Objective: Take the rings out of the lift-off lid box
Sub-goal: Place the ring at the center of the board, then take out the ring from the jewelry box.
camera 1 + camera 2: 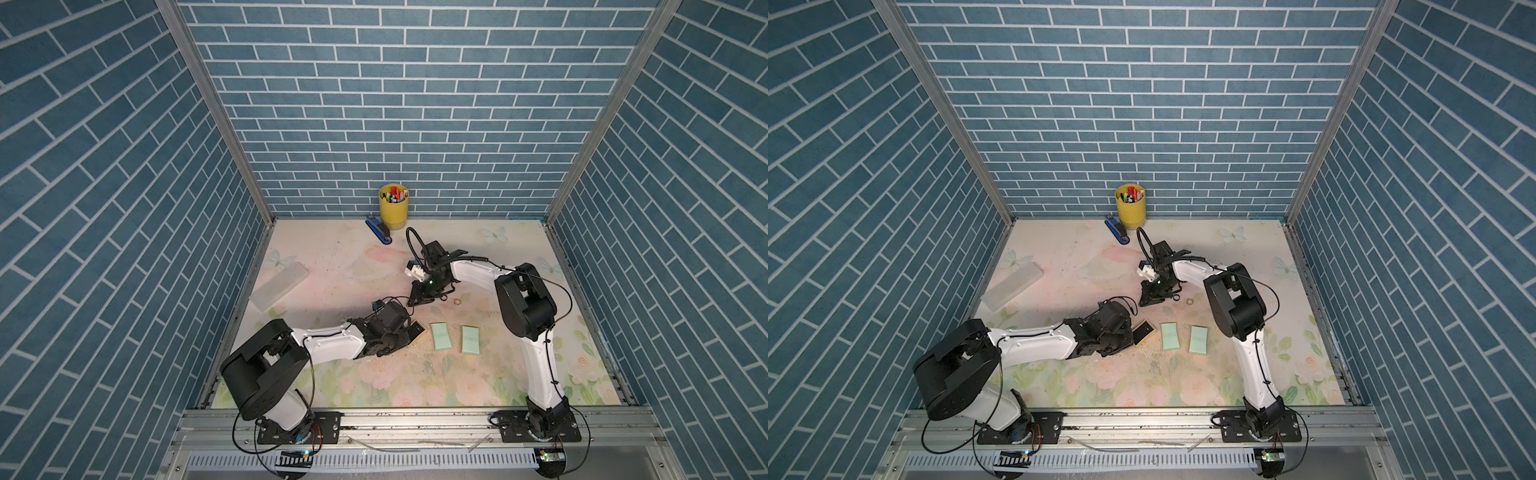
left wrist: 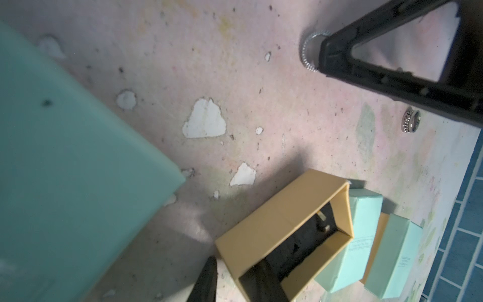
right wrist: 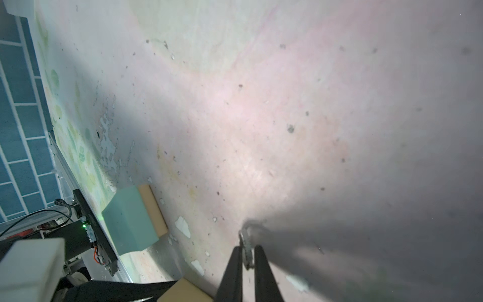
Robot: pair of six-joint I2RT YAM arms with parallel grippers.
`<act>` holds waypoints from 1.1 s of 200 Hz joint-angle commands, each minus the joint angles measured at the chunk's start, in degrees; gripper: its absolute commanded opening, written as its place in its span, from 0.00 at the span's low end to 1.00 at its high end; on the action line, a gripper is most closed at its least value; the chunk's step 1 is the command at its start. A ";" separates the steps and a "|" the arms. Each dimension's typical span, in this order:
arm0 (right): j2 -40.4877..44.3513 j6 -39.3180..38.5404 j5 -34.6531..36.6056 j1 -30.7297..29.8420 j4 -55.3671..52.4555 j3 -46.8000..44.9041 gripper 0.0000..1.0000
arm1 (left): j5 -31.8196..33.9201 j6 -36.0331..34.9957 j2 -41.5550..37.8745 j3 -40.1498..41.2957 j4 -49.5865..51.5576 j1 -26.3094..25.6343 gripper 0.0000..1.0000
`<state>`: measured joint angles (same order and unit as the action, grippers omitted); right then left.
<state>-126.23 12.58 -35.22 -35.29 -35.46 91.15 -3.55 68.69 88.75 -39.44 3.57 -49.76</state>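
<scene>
The lift-off lid box [image 2: 277, 217] is tan with a black lining and lies open, lid off, in both top views [image 1: 417, 332] [image 1: 1144, 332]. My left gripper [image 2: 237, 283] is shut on its near wall, one finger inside and one outside. Small pale pieces [image 2: 322, 222] show in the lining. My right gripper [image 3: 247, 264] is low over the mat [image 1: 411, 303], jaws slightly parted, with a thin silvery ring [image 3: 246, 248] standing on edge between the tips [image 2: 308, 52]. A dark ring [image 1: 443, 296] and a pale ring [image 1: 457, 302] lie on the mat behind it.
Two mint-green boxes [image 1: 440, 336] [image 1: 470, 340] lie right of the tan box. Another mint-green block [image 3: 130, 222] sits on a tan piece left of the tan box. A yellow pen cup [image 1: 393, 205] and blue stapler [image 1: 379, 235] stand at the back, a clear case [image 1: 279, 284] at left.
</scene>
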 commanded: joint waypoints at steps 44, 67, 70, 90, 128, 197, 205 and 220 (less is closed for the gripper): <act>8.04 -2.12 4.25 -0.20 -5.07 -1.54 0.35 | 1.60 0.18 0.54 0.24 1.48 -0.34 0.28; 13.72 -2.94 7.23 -1.23 -7.62 -4.93 0.29 | 2.05 0.14 0.29 0.48 1.44 -0.34 0.28; 14.49 -3.13 7.77 -1.53 -8.10 -5.27 0.28 | 2.13 0.13 0.22 0.50 1.43 -0.34 0.28; 18.68 -3.34 11.90 -4.19 -10.24 -8.65 0.27 | 2.39 0.13 0.11 0.47 1.30 -0.34 0.28; 23.00 -1.33 18.29 -9.88 -11.47 -13.12 0.27 | 2.74 0.05 -0.15 0.40 1.52 -0.41 0.28; 19.18 -1.32 21.83 -12.92 -10.50 -13.71 0.26 | 2.84 -0.13 -0.22 0.76 1.40 -0.43 0.28; 18.69 -1.52 21.25 -12.97 -10.38 -13.31 0.26 | 2.80 -0.22 -0.25 0.68 1.43 -0.43 0.28; 18.24 -1.66 20.31 -13.05 -9.59 -12.87 0.26 | 2.73 -0.22 -0.27 0.78 1.34 -0.43 0.28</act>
<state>-106.32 11.73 -15.20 -47.90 -44.60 77.78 -2.15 68.77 88.75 -39.44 3.53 -49.82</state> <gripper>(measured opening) 0.262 0.282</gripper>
